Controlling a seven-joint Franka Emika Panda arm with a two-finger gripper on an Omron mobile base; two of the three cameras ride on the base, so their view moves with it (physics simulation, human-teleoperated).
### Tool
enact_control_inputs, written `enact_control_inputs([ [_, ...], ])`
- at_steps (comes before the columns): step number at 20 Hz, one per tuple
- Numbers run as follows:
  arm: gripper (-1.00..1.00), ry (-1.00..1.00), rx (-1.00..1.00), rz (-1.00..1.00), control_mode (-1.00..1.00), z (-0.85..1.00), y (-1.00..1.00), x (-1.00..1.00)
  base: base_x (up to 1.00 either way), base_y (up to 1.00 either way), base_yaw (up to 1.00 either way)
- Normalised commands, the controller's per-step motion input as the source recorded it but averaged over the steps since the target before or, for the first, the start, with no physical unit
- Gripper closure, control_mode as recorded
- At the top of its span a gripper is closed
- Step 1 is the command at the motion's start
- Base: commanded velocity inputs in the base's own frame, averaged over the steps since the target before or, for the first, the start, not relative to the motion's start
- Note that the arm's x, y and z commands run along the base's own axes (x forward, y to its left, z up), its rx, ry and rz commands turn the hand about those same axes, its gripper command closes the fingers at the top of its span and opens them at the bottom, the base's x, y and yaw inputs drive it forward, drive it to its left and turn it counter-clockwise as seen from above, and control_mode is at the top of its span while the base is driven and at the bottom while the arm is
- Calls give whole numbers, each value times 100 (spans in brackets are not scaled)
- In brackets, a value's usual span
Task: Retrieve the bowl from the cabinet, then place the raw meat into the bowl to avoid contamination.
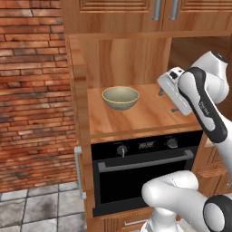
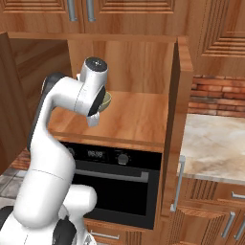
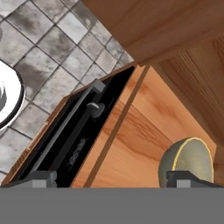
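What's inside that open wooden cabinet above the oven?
The cabinet holds a single bowl, upright on its wooden shelf. The bowl looks empty from the left base view. The robot's open pincer is beside it, not touching. The arm covers part of the shelf's right side.

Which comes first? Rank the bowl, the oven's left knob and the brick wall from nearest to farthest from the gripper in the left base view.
1. The bowl, on the open cabinet shelf, left of the open gripper.
2. The oven's left knob, below the shelf's front edge.
3. The brick wall, far left, beyond the cabinet's side.
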Motion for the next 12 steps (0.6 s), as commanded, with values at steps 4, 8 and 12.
enact_control_inputs([
  [4,-100,0,0,3,-100,0,0,31,0,0,0],
  [8,-100,0,0,1,-100,0,0,27,0,0,0],
  [12,-100,0,0,0,-100,-2,5,25,0,0,0],
])
